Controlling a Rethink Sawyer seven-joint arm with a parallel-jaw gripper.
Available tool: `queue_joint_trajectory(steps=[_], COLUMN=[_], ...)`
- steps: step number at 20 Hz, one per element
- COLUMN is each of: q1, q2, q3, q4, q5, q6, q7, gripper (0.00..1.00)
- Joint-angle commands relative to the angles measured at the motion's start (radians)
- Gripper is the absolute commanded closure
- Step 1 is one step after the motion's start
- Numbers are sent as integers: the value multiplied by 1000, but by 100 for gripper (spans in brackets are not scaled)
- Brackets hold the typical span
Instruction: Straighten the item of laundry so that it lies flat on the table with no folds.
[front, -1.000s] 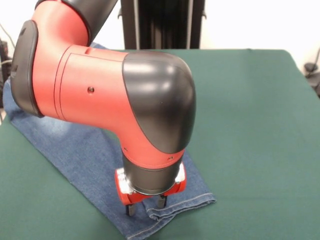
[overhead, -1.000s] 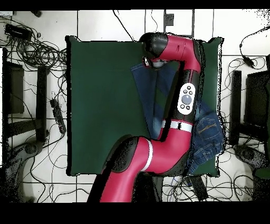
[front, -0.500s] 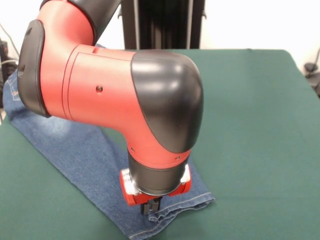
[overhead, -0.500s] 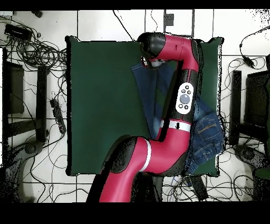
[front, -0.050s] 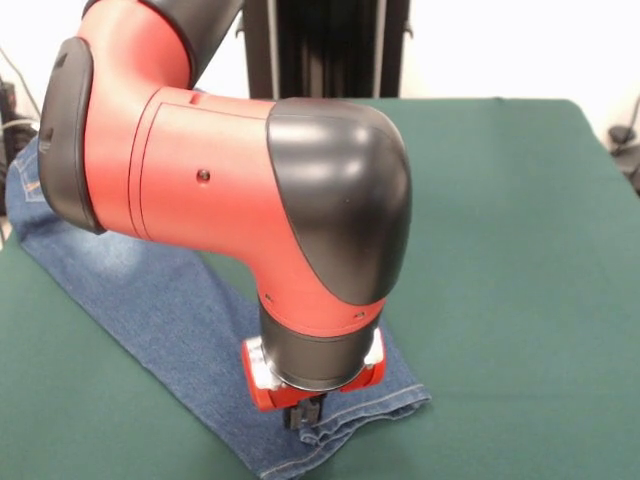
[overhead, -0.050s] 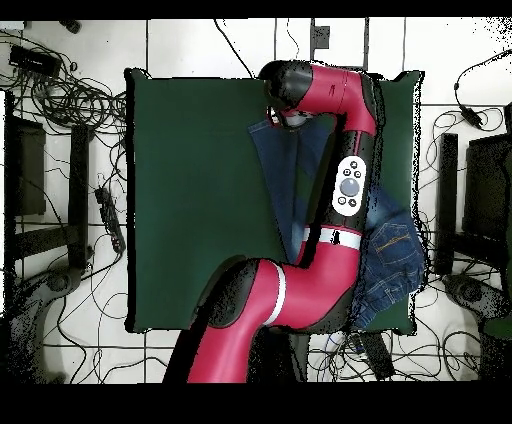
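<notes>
No readable text, label, brand, number or sign anywhere in either view.

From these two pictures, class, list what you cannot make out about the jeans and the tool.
- Front view: the tool is mostly hidden under the arm's wrist.
- Front view: the jeans run behind the arm and off the left edge.
- Overhead view: the arm covers the jeans' middle and the tool.

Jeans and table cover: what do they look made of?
Jeans: blue denim, matte, by the woven texture, faded pale patches and a stitched hem at the leg end under the claw. Table: covered in dark green cloth, felt-like, flat and without shine; what lies underneath is hidden.
</notes>
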Motion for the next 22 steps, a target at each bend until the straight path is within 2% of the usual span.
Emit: queue_joint_trajectory(steps=[1,6,13,22], q1=[61,73,122,134], q2=[13,1,-52,-19], q3=[55,22,-78,-68], q4=[166,177,244,211], q5=[-2,-9,3,3], q6=[-79,-107,-174,-175], q7=[98,82,185,213], gripper=[100,100,100,100])
